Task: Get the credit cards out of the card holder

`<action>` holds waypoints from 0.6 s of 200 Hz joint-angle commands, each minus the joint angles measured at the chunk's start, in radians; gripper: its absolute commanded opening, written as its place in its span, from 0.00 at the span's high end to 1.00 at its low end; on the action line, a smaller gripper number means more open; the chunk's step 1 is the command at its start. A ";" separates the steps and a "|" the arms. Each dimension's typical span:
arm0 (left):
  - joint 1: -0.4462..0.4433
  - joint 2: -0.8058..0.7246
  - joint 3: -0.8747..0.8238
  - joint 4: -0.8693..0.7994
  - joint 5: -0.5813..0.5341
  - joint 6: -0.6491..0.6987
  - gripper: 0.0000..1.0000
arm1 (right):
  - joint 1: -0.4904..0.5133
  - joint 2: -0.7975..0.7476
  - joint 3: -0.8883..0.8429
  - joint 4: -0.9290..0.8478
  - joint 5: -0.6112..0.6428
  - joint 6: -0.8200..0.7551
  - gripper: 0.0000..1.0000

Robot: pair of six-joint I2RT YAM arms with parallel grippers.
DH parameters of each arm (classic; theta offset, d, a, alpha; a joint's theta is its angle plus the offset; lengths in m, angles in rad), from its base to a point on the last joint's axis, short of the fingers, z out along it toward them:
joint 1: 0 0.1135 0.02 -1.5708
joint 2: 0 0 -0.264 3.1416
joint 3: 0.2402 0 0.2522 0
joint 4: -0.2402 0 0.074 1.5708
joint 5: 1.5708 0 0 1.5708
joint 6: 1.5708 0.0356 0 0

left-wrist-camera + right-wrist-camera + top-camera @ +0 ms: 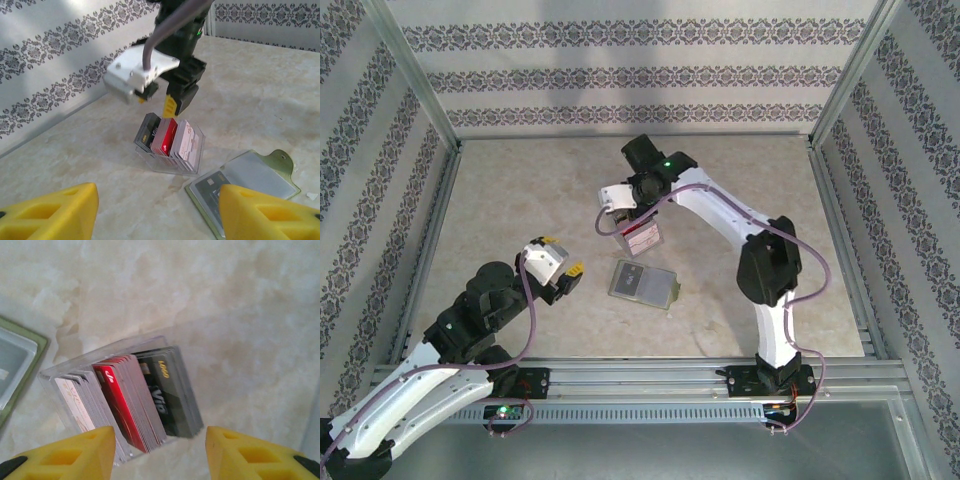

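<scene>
Plainly, the right gripper [160, 455] has its yellow fingers [65, 455] parted with nothing between them. It hangs just above a clear box [95, 354] of upright cards [130, 395] near the middle of the table [520, 200]. Just beside the box, toward the near edge, the card holder [642, 283] lies open and flat, a dark card [210, 185] in its sleeve. To its left hovers the left gripper [572, 270], likewise parted and empty.
</scene>
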 commanded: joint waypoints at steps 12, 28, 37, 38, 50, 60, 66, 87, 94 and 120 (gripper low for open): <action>-0.007 -0.001 0.027 0.003 -0.043 -0.044 0.26 | -0.010 -0.179 -0.127 0.136 0.061 0.201 0.42; -0.008 0.007 0.026 0.021 -0.053 -0.055 0.22 | -0.010 -0.266 -0.202 0.180 0.102 0.278 0.38; -0.007 0.013 0.026 0.034 -0.062 -0.065 0.19 | -0.010 -0.321 -0.256 0.218 0.126 0.314 0.33; -0.007 0.014 0.026 0.036 -0.064 -0.066 0.19 | -0.009 -0.327 -0.262 0.220 0.130 0.318 0.33; -0.007 0.024 0.029 0.050 -0.083 -0.084 0.13 | -0.005 -0.405 -0.343 0.276 0.168 0.367 0.27; -0.007 0.035 0.032 0.059 -0.103 -0.101 0.07 | -0.001 -0.466 -0.405 0.313 0.197 0.411 0.22; -0.008 0.041 0.033 0.065 -0.113 -0.110 0.05 | 0.001 -0.503 -0.436 0.329 0.210 0.438 0.20; -0.006 0.067 0.044 0.074 -0.142 -0.152 0.00 | 0.005 -0.624 -0.549 0.398 0.287 0.577 0.12; -0.006 0.076 0.048 0.074 -0.144 -0.172 0.00 | 0.004 -0.662 -0.578 0.415 0.316 0.642 0.07; 0.004 0.122 0.056 0.080 -0.125 -0.249 0.00 | -0.020 -0.796 -0.667 0.416 0.334 0.887 0.02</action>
